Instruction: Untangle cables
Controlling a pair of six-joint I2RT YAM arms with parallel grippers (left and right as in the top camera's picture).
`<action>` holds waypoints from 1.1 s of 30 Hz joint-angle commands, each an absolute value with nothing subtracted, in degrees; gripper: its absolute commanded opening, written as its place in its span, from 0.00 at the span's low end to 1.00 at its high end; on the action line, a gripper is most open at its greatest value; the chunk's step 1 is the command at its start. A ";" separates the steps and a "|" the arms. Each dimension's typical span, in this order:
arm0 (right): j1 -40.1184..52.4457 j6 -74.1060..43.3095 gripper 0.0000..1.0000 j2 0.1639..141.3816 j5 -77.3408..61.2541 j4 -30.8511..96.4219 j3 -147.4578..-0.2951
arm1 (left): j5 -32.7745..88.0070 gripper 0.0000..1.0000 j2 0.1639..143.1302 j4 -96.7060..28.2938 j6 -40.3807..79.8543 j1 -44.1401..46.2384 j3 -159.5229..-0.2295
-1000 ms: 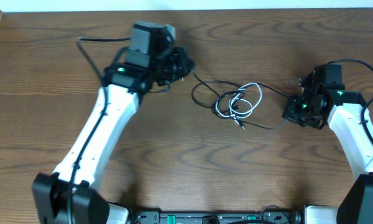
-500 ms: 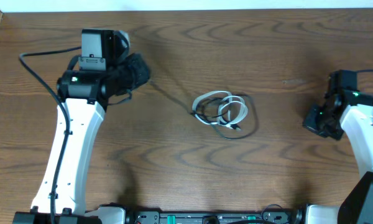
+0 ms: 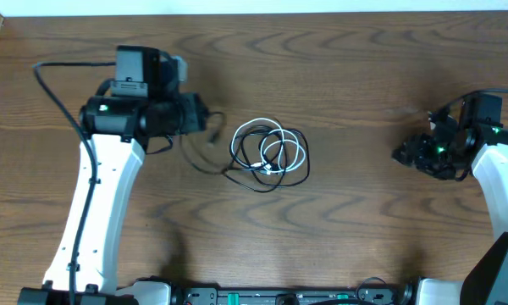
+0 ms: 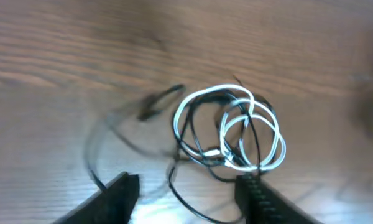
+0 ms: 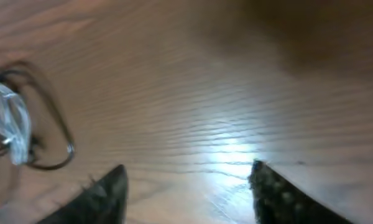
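The two cables lie tangled together in one small heap mid-table. The white cable (image 3: 271, 166) (image 4: 231, 93) forms overlapping loops, with the black cable (image 3: 306, 161) (image 4: 185, 142) wound through them and trailing a loose tail to the left. My left gripper (image 3: 210, 127) (image 4: 186, 199) is open just left of the heap; a strand of the black cable lies on the table between its spread fingers, ungripped. My right gripper (image 3: 400, 155) (image 5: 189, 193) is open over bare wood well to the right. In its view the white cable (image 5: 12, 127) and black cable (image 5: 56, 146) sit at the left edge.
Everything rests on a wooden table (image 3: 364, 76) whose far edge runs along the top of the overhead view. Thick black arm wires hang by the left arm (image 3: 51, 85).
Both grippers have gone from shut to open and let go of the cables. The heap has slid left toward the left gripper. The right gripper has moved slightly right.
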State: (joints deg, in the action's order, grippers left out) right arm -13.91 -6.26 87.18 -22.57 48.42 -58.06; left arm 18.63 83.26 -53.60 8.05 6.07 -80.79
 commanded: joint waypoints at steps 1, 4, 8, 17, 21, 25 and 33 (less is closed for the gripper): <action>-13.61 -5.30 0.70 87.33 -27.40 48.16 -58.35 | 20.18 0.61 83.29 -54.96 3.18 7.03 -81.34; -13.61 -5.28 0.71 87.33 -27.38 48.21 -58.35 | 21.08 0.62 83.29 -56.42 0.01 8.01 -81.34; -13.61 -5.26 0.72 87.33 -27.38 48.12 -58.35 | 24.47 0.68 83.99 -57.87 -4.93 12.12 -80.51; -13.61 -5.06 0.69 87.33 -27.38 47.94 -58.35 | 19.66 0.68 95.42 -62.30 -15.86 22.72 -76.82; -13.61 -5.06 0.68 87.33 -27.40 48.03 -58.35 | 19.66 0.69 101.58 -62.48 -17.67 23.75 -76.82; -13.61 -5.06 0.68 87.33 -27.40 48.86 -58.35 | 19.68 0.69 106.87 -62.61 -18.46 23.83 -76.82; -13.61 -5.08 0.68 87.33 -27.42 49.50 -58.35 | 29.80 0.69 112.01 -68.45 -26.00 23.88 -76.82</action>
